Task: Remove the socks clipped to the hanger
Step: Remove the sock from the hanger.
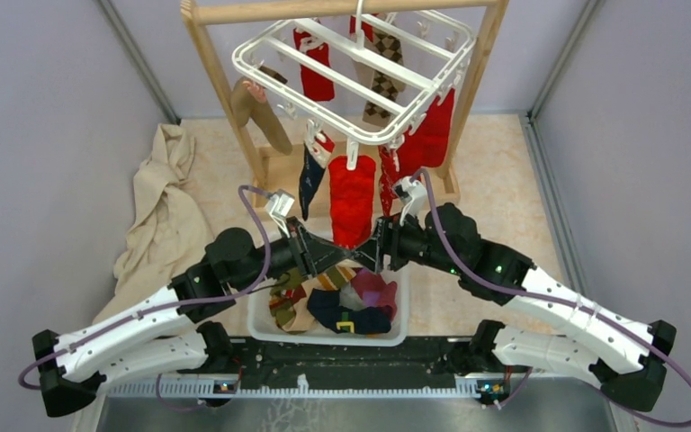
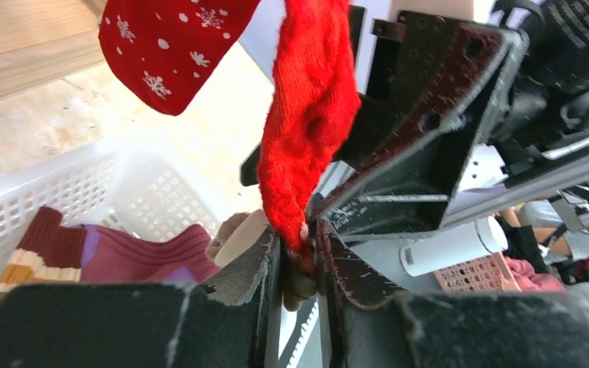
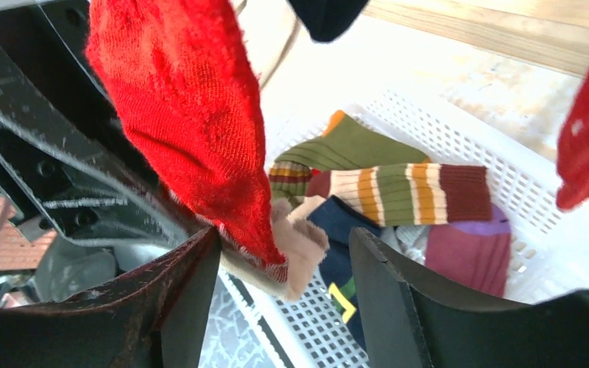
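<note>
So here's where we're at: the white hanger (image 1: 360, 76) hangs off the wooden frame (image 1: 200, 54) at the back, with plenty of socks (image 1: 382, 81) clipped on it. There's an argyle one, a tan one, a navy one and a few reds. The one we care about is the plain red sock (image 1: 352, 200), hanging straight down from a clip on the hanger's near edge, right over the white basket (image 1: 259, 326).

The left pincer (image 2: 301, 264) is clamped on the very toe of that red sock (image 2: 310, 115). In the left wrist view we can see the fabric pinched tight between the two fingers. The right pincer (image 3: 280, 268) comes in from the other side with its fingers apart. The sock (image 3: 199, 130) dangles into the gap, its tip brushing one finger (image 3: 188, 280), but nothing's gripped there.

Down in the basket (image 3: 460, 130) there's a pile of loose ones, including a striped sock (image 3: 406, 192). A beige cloth (image 1: 166, 216) lies crumpled off to the left.
</note>
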### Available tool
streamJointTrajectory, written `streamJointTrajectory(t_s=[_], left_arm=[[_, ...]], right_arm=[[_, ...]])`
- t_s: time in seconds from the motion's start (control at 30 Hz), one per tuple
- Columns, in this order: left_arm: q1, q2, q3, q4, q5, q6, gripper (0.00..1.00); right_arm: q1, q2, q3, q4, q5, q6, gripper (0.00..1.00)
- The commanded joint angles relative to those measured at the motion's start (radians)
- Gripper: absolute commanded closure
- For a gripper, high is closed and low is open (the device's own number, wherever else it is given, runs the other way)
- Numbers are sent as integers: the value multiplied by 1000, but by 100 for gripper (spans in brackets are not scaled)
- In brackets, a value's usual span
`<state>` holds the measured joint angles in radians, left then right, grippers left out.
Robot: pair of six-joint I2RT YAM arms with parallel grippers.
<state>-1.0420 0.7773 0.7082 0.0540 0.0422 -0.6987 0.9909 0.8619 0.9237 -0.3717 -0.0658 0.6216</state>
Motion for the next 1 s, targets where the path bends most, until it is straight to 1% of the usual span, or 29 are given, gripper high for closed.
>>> streamJointTrajectory(t_s=[0.0,0.07,0.17,0.43,0.57,0.63,0.8,0.97], left_arm=[[48,63,91,-97,-74,6,100],[76,108,123,-130,-48,-2,100],[129,163,149,-130,60,-7,100],[328,230,178,-64,334,-39,100],[379,261,208,-63,444,-51,100],[399,285,227,-64,486,-56,100],[440,334,274,-64,567,-67,100],[506,360,301,-63,633,-81,100]], right_arm=[[14,-49,68,-42,37,-59,36],[14,-68,77,-43,60,-71,36],[14,-104,96,-42,135,-91,36],[14,-157,165,29,223,-213,36],[14,-145,176,128,229,-295,36],[14,-137,162,205,236,-337,36],[14,-115,97,403,256,-437,36],[10,-65,69,531,268,-506,36]])
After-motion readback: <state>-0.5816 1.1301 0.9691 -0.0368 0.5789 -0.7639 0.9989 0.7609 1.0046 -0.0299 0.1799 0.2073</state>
